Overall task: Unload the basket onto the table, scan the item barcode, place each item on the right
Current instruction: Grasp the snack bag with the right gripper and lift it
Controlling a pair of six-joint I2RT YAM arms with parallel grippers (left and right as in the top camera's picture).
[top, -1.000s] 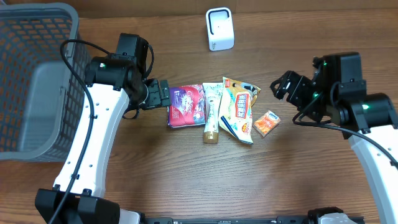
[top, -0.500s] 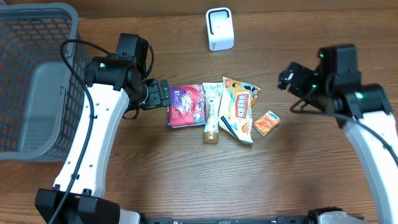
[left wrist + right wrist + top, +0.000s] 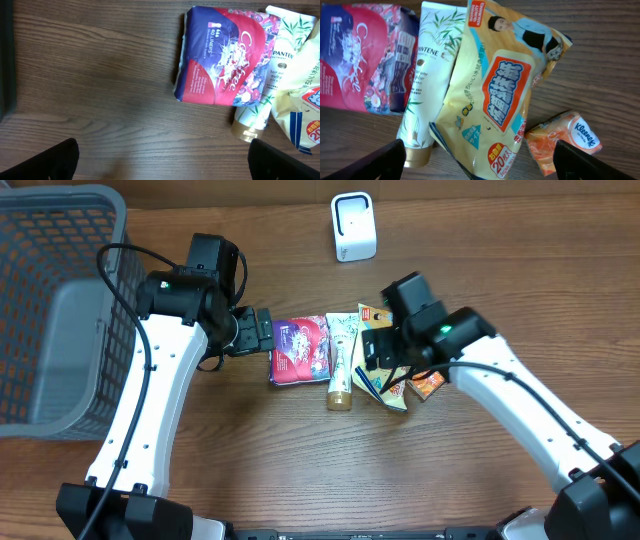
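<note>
Wooden counter [image 3: 300, 460] from above, with a row of packets at its middle. We see the right end effector [image 3: 479, 155] hanging wide open directly over the yellow pouch [image 3: 495, 100]. The pouch lies flat, partly overlapping a tube [image 3: 425, 90], and its long axis crosses the line between the fingers. The left end effector [image 3: 162, 150], also wide open and empty, hovers beside the red pack [image 3: 225, 55]. We judge the right arm nearer the pouch. The scanner [image 3: 353, 226] stands beyond, at the far edge.

A red pack [image 3: 300, 350], a white tube [image 3: 341, 360], a yellow packet [image 3: 390, 390] and a small orange pack [image 3: 430, 383] are laid together on the wooden table [image 3: 300, 470]. The yellow packet is partly covered by the right gripper [image 3: 383, 355].
</note>
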